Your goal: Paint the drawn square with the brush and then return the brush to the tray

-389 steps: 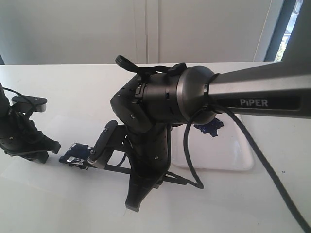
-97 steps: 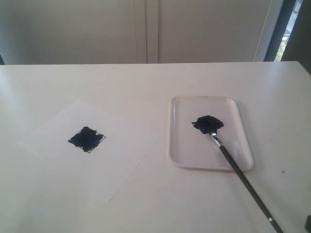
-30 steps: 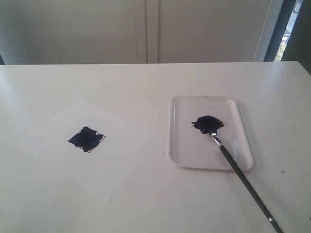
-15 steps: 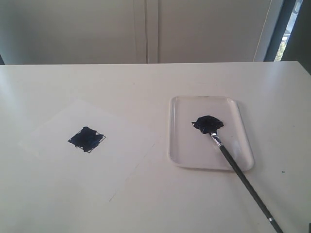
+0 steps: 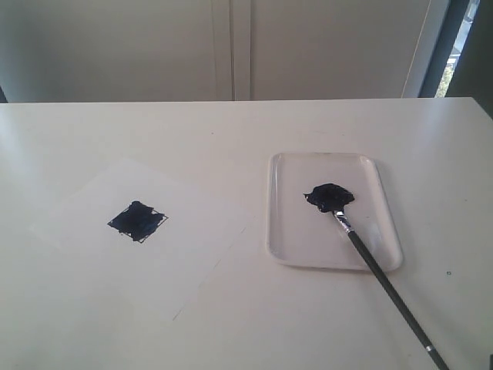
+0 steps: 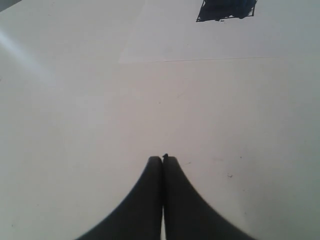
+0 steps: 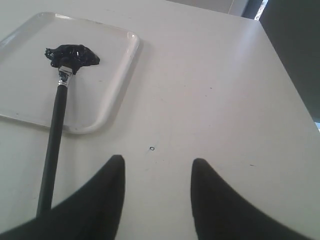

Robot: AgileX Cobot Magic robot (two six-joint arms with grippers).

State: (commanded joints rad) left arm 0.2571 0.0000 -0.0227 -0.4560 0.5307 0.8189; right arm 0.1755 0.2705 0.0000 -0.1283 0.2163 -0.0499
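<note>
The drawn square [image 5: 137, 220] on the white paper is smeared dark blue-black; the left wrist view shows it too, as the drawn square [image 6: 226, 10]. The brush [image 5: 381, 277] lies with its bristles in the paint blob [image 5: 330, 196] of the tray [image 5: 289, 231], its black handle running out over the tray's near rim onto the table. In the right wrist view the brush [image 7: 54, 137] lies beside my right gripper [image 7: 157, 162], which is open and empty. My left gripper [image 6: 163, 159] is shut with nothing in it, over bare table. Neither gripper shows in the exterior view.
The white paper sheet [image 5: 154, 247] lies on the left of the white table [image 5: 231, 131]. In the right wrist view the table's edge [image 7: 290, 80] runs beside a dark floor. A wall and a window frame stand behind the table.
None over the last second. Earlier, both arms stood over the paper and the tray; they have since withdrawn from the exterior view, and the brush lies in the tray.
</note>
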